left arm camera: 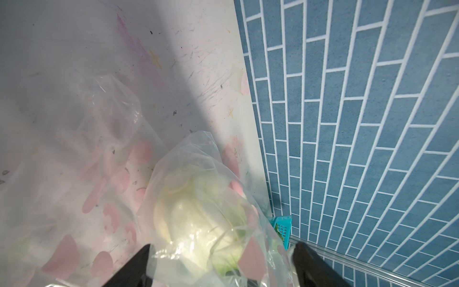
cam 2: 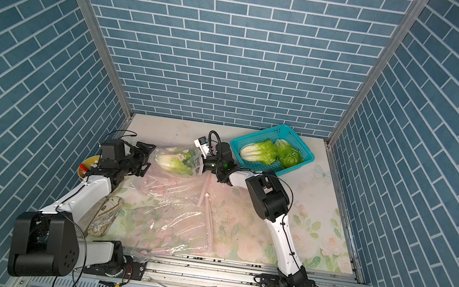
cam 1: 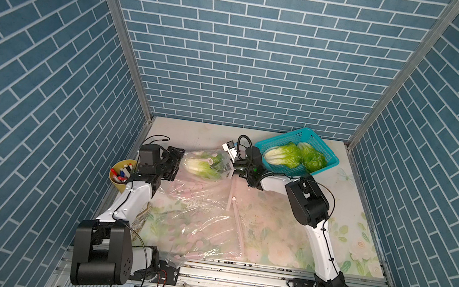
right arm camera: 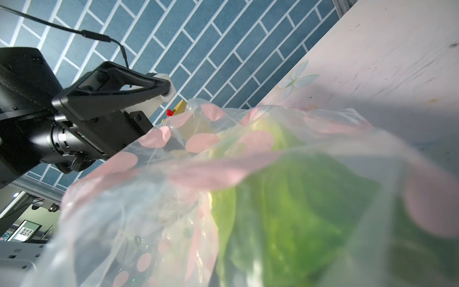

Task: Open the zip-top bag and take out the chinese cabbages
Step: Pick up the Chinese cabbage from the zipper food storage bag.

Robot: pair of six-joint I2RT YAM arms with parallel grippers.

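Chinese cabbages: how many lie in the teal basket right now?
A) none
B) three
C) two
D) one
C: in a top view two chinese cabbages lie side by side in the teal basket, while the third cabbage is inside the zip-top bag.

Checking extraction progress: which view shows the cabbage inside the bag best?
A top view: the bagged cabbage appears nearly whole, white base to green leaves. The left wrist shows only its pale base through the bag; the right wrist, blurred green leaves.
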